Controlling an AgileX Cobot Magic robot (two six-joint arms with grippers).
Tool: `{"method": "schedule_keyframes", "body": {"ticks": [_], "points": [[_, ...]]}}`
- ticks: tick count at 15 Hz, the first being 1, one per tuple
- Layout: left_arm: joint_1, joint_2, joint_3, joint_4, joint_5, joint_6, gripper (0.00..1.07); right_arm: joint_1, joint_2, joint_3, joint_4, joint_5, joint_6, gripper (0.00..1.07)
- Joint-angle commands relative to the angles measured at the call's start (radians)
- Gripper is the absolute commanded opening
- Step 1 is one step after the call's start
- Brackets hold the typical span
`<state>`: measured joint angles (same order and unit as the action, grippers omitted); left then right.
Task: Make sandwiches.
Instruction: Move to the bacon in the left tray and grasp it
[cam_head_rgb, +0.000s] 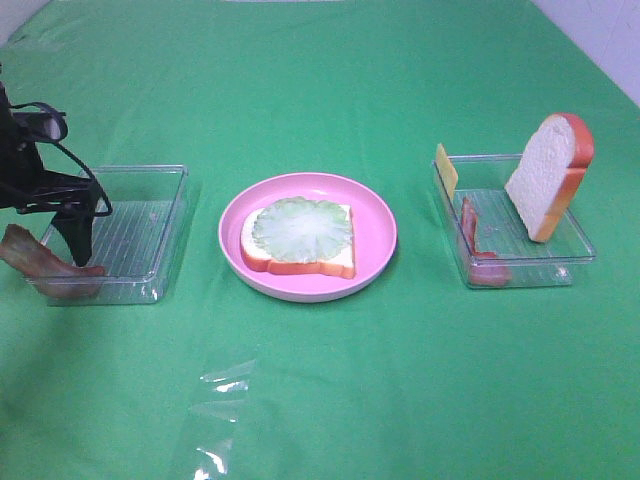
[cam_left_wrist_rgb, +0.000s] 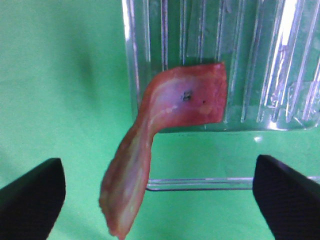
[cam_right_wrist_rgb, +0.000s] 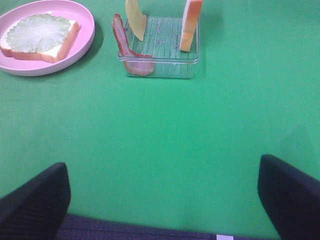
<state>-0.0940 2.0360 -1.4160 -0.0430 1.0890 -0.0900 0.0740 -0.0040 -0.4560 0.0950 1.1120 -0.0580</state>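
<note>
On the pink plate (cam_head_rgb: 375, 215) in the middle lies a white bread slice (cam_head_rgb: 330, 262) topped with pale green lettuce (cam_head_rgb: 300, 228). A reddish-brown bacon strip (cam_head_rgb: 40, 262) droops over the front corner of the left clear tray (cam_head_rgb: 170, 230). My left gripper (cam_head_rgb: 82, 245) hangs right over it, open. In the left wrist view the bacon strip (cam_left_wrist_rgb: 175, 100) lies between the wide-apart fingers (cam_left_wrist_rgb: 30, 200), untouched. The right clear tray (cam_head_rgb: 520, 275) holds an upright bread slice (cam_head_rgb: 550, 175), a yellow cheese slice (cam_head_rgb: 445, 168) and another bacon strip (cam_head_rgb: 472, 235). My right gripper (cam_right_wrist_rgb: 162, 200) is open, well back from its tray (cam_right_wrist_rgb: 160, 67).
Green cloth covers the whole table. A crumpled piece of clear film (cam_head_rgb: 215, 420) lies near the front edge, left of centre. In the right wrist view the plate (cam_right_wrist_rgb: 75, 55) sits beside the tray.
</note>
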Motion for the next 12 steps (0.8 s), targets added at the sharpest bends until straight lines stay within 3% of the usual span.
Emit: {"method": "schedule_keyframes", "body": {"ticks": [1,2,8,12], "points": [[-0.005,0.004,0.008,-0.006,-0.024,-0.002,0.75,-0.001,-0.025,0.003,-0.002,-0.011,0.006,0.98],[-0.005,0.004,0.008,-0.006,-0.025,-0.002,0.70,-0.001,-0.025,0.003,-0.002,-0.011,0.006,0.98],[-0.005,0.004,0.008,-0.006,-0.020,-0.005,0.67,-0.001,-0.025,0.003,-0.002,-0.011,0.006,0.98],[-0.005,0.004,0.008,-0.006,-0.021,-0.005,0.36,-0.001,-0.025,0.003,-0.002,-0.011,0.006,0.98]]}}
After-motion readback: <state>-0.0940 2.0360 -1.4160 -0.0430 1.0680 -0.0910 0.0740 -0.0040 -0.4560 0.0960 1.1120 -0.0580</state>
